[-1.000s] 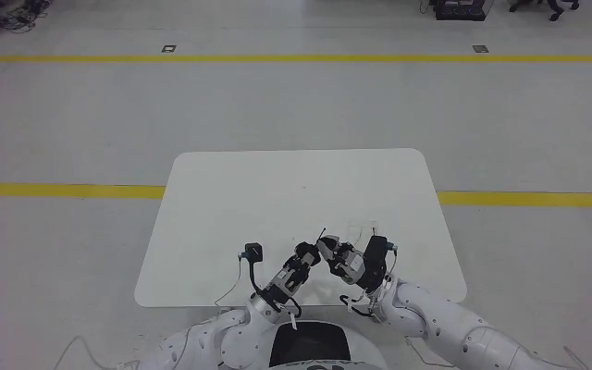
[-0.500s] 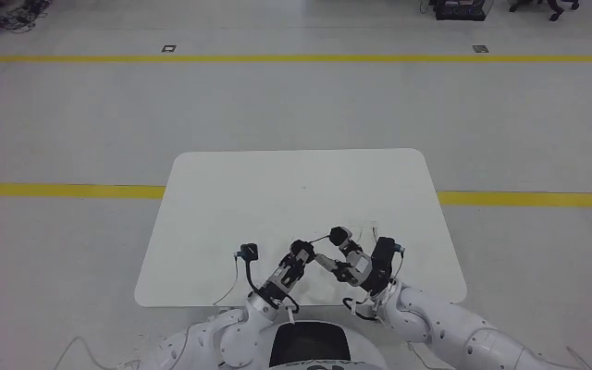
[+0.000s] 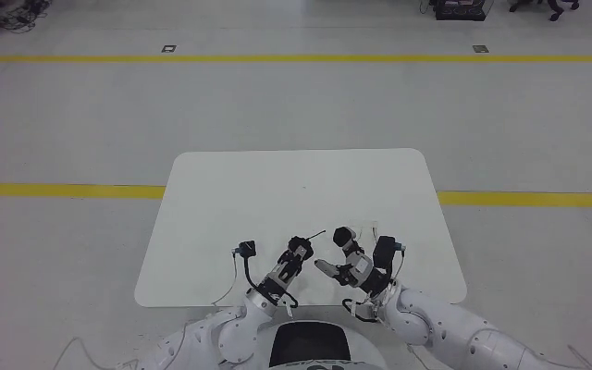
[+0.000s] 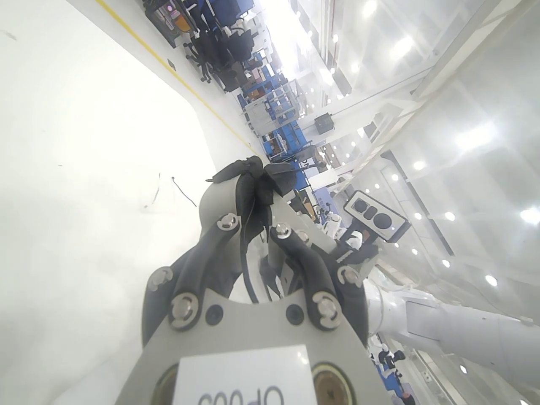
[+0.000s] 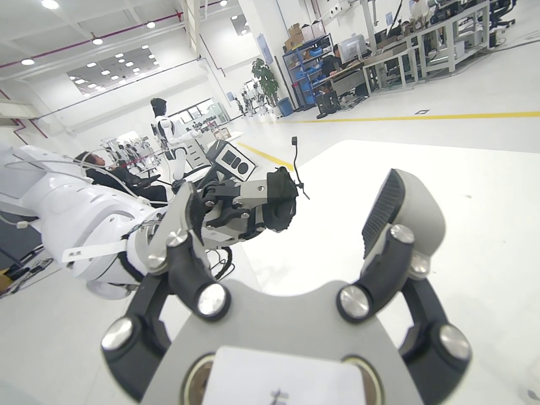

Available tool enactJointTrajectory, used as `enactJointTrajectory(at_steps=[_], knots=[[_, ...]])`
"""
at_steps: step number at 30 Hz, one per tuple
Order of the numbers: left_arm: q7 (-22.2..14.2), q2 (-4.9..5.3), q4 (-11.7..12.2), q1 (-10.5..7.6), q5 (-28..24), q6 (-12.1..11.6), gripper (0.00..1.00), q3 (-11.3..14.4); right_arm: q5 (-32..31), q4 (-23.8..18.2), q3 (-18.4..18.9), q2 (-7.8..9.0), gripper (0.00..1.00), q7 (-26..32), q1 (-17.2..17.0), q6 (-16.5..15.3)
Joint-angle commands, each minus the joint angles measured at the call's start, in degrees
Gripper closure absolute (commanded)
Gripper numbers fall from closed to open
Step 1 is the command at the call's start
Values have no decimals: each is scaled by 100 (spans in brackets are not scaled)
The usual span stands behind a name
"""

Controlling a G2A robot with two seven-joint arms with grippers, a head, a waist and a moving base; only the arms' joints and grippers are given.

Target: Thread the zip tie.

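A thin black zip tie [image 3: 315, 235] sticks out from my left gripper [image 3: 298, 246], which is shut on it low over the near part of the white table [image 3: 277, 185]. In the left wrist view the strap [image 4: 246, 238] runs back between the closed fingertips of the left gripper [image 4: 257, 176]. The right wrist view shows the zip tie [image 5: 296, 166] standing upright out of the left gripper [image 5: 280, 204], its small head on top. My right gripper [image 3: 333, 252] is open just to the right of it, holding nothing. Its ribbed pads [image 5: 382, 208] are spread wide.
A few faint, thin pale pieces [image 3: 374, 225] lie on the table just beyond the right gripper. The table's near edge [image 3: 305, 301] runs close under both wrists. The far half of the tabletop is bare.
The two grippers were together at the zip tie. The right gripper has opened wide and drawn back a little; the left has shifted slightly left, still shut on the tie.
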Motion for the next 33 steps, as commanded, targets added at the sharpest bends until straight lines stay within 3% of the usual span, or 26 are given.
enactJointTrajectory(at_steps=[1,7,16,26,33], knots=[[-99,29,-104,72,-96,-1,100,-105,319,-69,-45,57,0,122,41,0],[-332,159,-418,365,-264,-1,100,-499,962,-479,-459,385,0,428,403,0],[-563,280,-685,766,-305,-1,100,-1012,1658,-953,-1422,902,0,692,1351,0],[-780,379,-993,1215,-411,-1,100,-1613,2220,-1323,-1422,1186,0,1282,1486,0],[-964,403,-1125,1481,-413,-1,100,-1948,2732,-1403,-1422,1247,0,1956,1642,0]])
